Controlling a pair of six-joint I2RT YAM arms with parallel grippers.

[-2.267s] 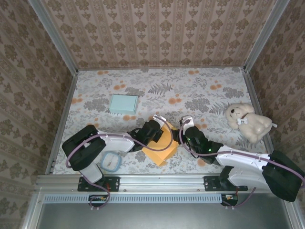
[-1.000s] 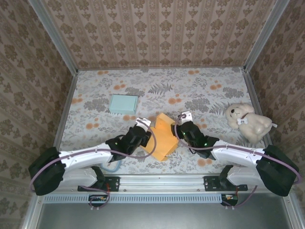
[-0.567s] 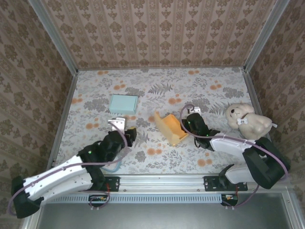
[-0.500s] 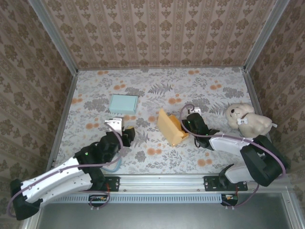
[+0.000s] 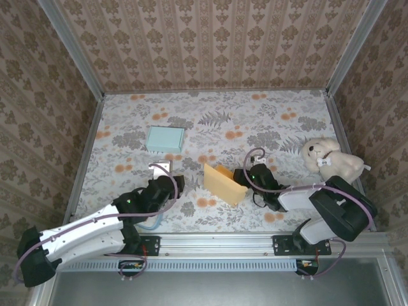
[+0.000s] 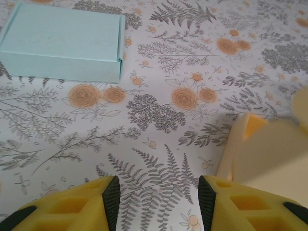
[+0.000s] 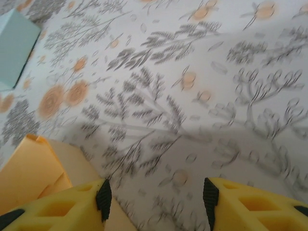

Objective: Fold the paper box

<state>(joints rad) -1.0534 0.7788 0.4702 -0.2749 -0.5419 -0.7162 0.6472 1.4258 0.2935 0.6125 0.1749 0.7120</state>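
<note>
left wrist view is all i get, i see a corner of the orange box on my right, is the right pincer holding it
observer: no, the right pincer is open and empty, right beside the orange box.
operator: box lying flat or up
observer: up, one panel raised off the cloth and leaning, only partly folded.
operator: anything further right i should know about
observer: a teddy bear lies off to the right, apart from the box.
</note>
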